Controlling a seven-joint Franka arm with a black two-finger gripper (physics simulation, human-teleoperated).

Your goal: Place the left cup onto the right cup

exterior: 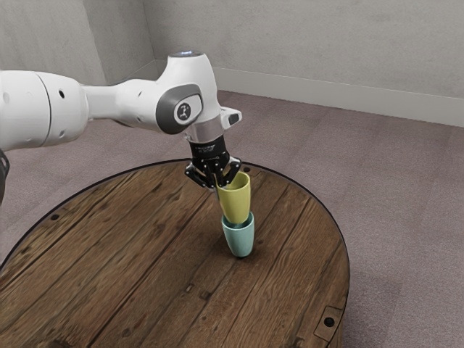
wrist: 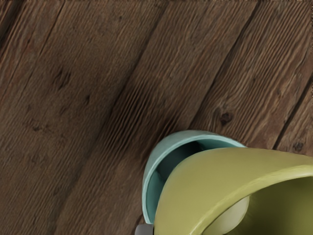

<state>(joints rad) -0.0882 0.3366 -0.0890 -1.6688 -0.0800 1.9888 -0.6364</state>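
Observation:
A yellow-green cup (exterior: 235,201) sits tilted inside a teal cup (exterior: 238,237) that stands on the round wooden table (exterior: 109,275), near its middle. My gripper (exterior: 220,183) is at the yellow-green cup's rim on the side toward the arm, shut on the cup wall. In the wrist view the yellow-green cup (wrist: 220,181) lies just under the hand, with the teal cup's rim (wrist: 161,161) showing around it. One grey fingertip (wrist: 144,228) shows outside the yellow-green cup's wall.
The table's dark rim (exterior: 341,246) curves close by toward the exterior view's right, with carpeted floor (exterior: 391,181) beyond it. Bare wooden planks (wrist: 98,98) stretch around the cups.

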